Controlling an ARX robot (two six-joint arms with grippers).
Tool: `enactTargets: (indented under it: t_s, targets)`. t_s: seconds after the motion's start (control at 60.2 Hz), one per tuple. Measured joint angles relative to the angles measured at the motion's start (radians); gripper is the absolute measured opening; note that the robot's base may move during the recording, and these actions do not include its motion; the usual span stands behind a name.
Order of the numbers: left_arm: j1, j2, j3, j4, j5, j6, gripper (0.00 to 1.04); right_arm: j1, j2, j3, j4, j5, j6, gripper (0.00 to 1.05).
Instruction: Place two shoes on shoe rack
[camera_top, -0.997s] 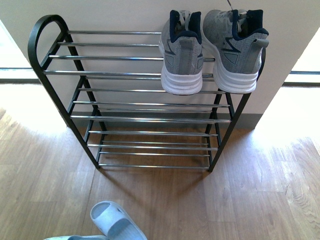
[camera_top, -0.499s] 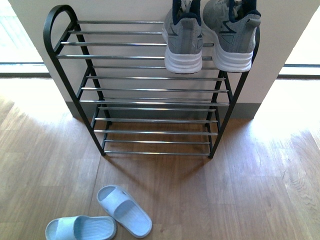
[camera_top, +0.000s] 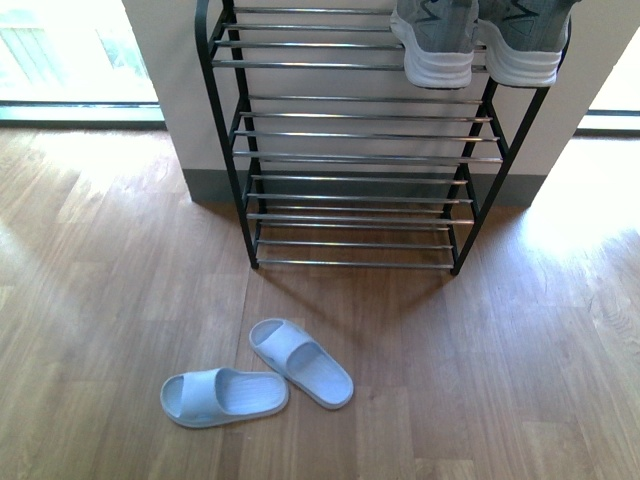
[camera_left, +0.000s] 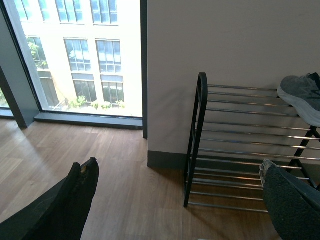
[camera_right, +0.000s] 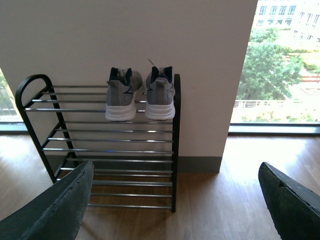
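The black-framed shoe rack (camera_top: 240, 160) with chrome rod shelves stands against the white wall. Two grey sneakers (camera_top: 435, 45) with white soles sit side by side at the right end of its top shelf; they also show in the right wrist view (camera_right: 140, 95). Two pale blue slides (camera_top: 300, 362) lie on the wood floor in front of the rack, one crosswise (camera_top: 222, 396). Neither gripper shows in the front view. My left gripper (camera_left: 180, 200) is open and empty, facing the rack's left end. My right gripper (camera_right: 175, 205) is open and empty, facing the rack from farther back.
Wood floor (camera_top: 480, 380) surrounds the rack. A grey skirting board (camera_top: 210, 186) runs along the wall behind it. Floor-to-ceiling windows stand to the left (camera_left: 75, 55) and to the right (camera_right: 285, 65) of the wall section.
The front view has tilted down and shifted: the rack has slid up and to the right in frame, the sneakers are now cut off at the top, and both slides are fully in view.
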Motion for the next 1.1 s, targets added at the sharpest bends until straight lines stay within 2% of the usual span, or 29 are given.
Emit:
enactTargets:
  t_s: [1.097]
  targets:
    - [0.0, 0.0, 0.0, 0.0, 0.002, 0.0, 0.95, 0.0, 0.0, 0.0, 0.0, 0.003, 0.0, 0.96]
